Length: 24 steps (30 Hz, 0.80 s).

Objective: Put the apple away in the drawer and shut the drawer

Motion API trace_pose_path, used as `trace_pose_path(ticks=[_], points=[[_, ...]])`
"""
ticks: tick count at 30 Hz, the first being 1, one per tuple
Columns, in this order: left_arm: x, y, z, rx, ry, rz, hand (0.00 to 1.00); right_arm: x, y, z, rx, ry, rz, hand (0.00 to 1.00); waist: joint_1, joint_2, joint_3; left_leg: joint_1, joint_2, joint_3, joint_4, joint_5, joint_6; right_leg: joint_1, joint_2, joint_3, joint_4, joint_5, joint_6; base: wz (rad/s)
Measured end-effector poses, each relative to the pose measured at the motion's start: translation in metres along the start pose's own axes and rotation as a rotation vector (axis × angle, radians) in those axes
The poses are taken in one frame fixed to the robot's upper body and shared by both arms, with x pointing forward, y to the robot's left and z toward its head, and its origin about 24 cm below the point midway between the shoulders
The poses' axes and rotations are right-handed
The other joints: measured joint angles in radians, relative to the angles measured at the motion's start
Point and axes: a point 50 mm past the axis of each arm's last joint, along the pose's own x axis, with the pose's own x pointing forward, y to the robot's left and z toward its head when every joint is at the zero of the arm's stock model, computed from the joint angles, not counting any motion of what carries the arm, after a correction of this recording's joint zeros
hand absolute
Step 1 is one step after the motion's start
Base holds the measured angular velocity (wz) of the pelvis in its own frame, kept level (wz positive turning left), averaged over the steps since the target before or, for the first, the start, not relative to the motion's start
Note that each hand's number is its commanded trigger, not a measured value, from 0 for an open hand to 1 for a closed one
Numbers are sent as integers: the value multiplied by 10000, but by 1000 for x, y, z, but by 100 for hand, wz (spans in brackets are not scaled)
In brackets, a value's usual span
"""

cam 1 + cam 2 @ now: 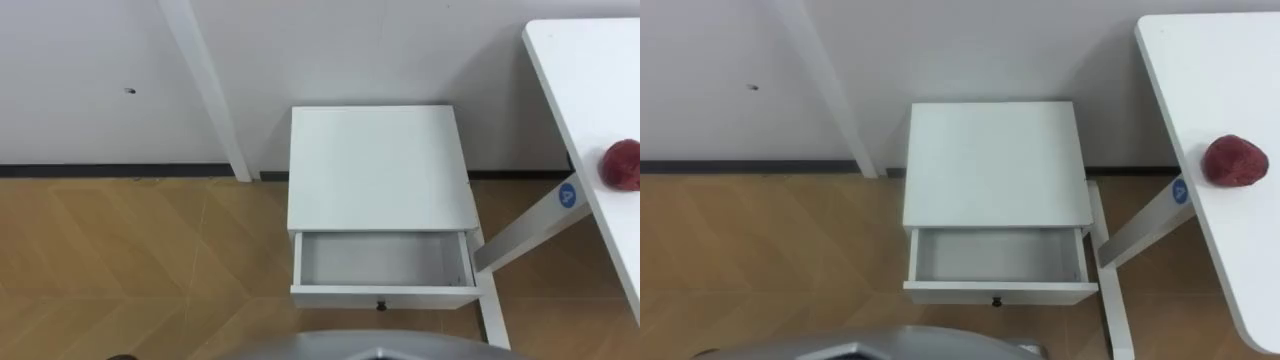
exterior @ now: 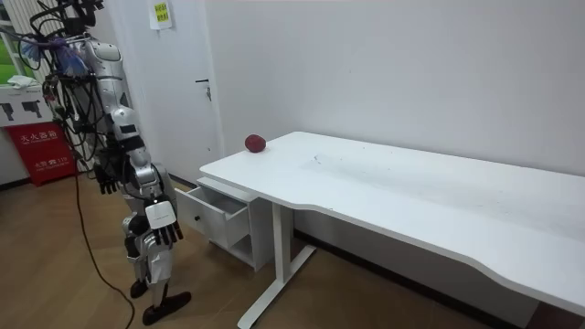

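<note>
A dark red apple (image 1: 623,165) lies on the white desk (image 1: 585,80) at my right, close to the desk's left edge. In front of me stands a small white cabinet (image 1: 378,165) against the wall. Its drawer (image 1: 383,260) is pulled out and holds nothing. In the room view I stand a step back from the drawer (image 2: 212,212), arms hanging at my sides. My right hand (image 2: 163,227) hangs nearer the camera and my left hand (image 2: 108,174) behind it. Both have relaxed fingers and hold nothing.
The desk's slanted white leg (image 1: 525,230) and foot stand just right of the cabinet. A white door frame (image 1: 205,85) runs up the wall at the left. The wooden floor (image 1: 130,260) spreads out left of the cabinet. A red sign (image 2: 41,151) stands behind me.
</note>
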Motion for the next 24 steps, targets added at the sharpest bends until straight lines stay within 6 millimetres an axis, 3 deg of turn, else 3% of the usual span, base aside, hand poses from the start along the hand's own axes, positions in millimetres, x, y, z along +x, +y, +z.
trace_pose_path(ticks=[7,16,20,24], points=[[0,0,0,-5,-5,-3,0,0,1,2,203,-119,120,0,19,-22,-2,-19,0,-2,20,0,0,-2,2,-6,-2,0,0,0],[0,4,0,-51,-155,99,0,0,3,10,2162,-662,264,0,-45,-82,-8,-43,1,-3,45,1,1,-30,3,36,-3,0,-1,0],[0,6,-3,-446,-98,173,0,-1,-3,3,3939,-668,-46,0,-81,-99,4,82,3,26,4,-11,-12,58,9,142,-3,0,0,-2],[-1,9,-14,-629,194,456,0,-1,-9,-5,6030,-543,-746,0,-347,-189,-2,89,13,70,2,-12,-14,44,15,174,-7,-3,3,-3]])
